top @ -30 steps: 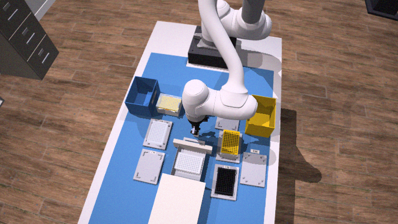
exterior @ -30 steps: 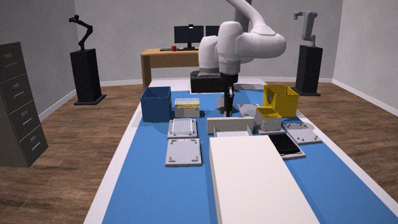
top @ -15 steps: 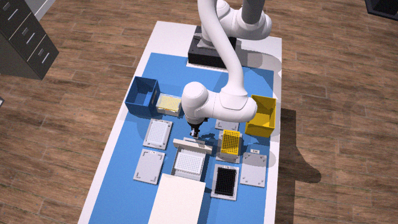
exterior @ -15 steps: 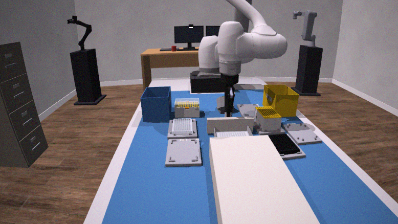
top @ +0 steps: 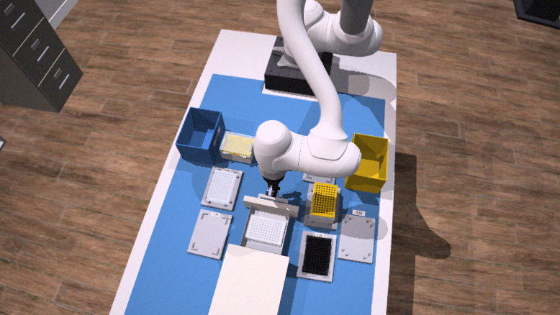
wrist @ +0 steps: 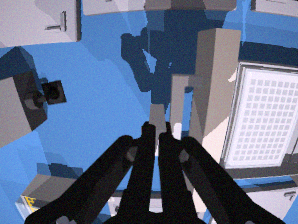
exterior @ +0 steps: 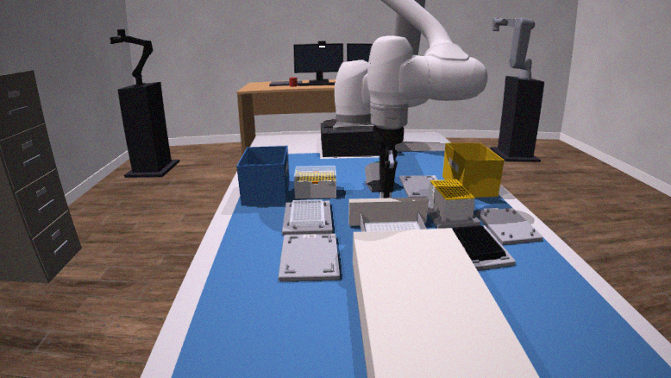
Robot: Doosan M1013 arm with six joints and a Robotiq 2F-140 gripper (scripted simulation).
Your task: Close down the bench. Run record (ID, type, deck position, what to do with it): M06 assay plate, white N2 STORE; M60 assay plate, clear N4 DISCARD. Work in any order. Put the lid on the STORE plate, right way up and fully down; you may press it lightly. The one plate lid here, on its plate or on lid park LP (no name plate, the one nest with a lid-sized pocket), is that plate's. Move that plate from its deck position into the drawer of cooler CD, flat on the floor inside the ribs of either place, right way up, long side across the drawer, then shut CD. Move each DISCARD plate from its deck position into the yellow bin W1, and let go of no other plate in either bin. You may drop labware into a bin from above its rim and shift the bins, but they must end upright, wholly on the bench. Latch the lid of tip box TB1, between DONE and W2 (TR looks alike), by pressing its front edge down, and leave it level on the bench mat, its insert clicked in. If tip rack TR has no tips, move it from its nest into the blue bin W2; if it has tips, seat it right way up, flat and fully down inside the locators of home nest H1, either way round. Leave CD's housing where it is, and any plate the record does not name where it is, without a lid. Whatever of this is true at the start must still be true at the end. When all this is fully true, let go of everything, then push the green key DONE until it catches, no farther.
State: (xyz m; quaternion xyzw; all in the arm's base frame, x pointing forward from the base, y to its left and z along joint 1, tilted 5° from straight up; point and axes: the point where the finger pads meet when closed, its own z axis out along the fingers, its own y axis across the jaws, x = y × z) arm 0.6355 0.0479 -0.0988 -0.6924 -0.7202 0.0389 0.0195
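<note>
Blue bench mat point(top: 168, 270) on white table, wood floor around. Gripper point(top: 272, 191) points down just behind cooler drawer front point(top: 270, 206), fingers pressed together, nothing between them. Drawer open; white assay plate point(top: 266, 229) lies flat inside, long side across drawer. Clear plate point(top: 222, 185) sits on nest near blue bin point(top: 196, 154). Lidded tip box point(top: 237, 146) just beside blue bin. Yellow tip rack point(top: 324, 200) stands on nest near yellow bin point(top: 366, 182). Black plate point(top: 317, 254) on nest beside cooler housing point(top: 250, 281)
</note>
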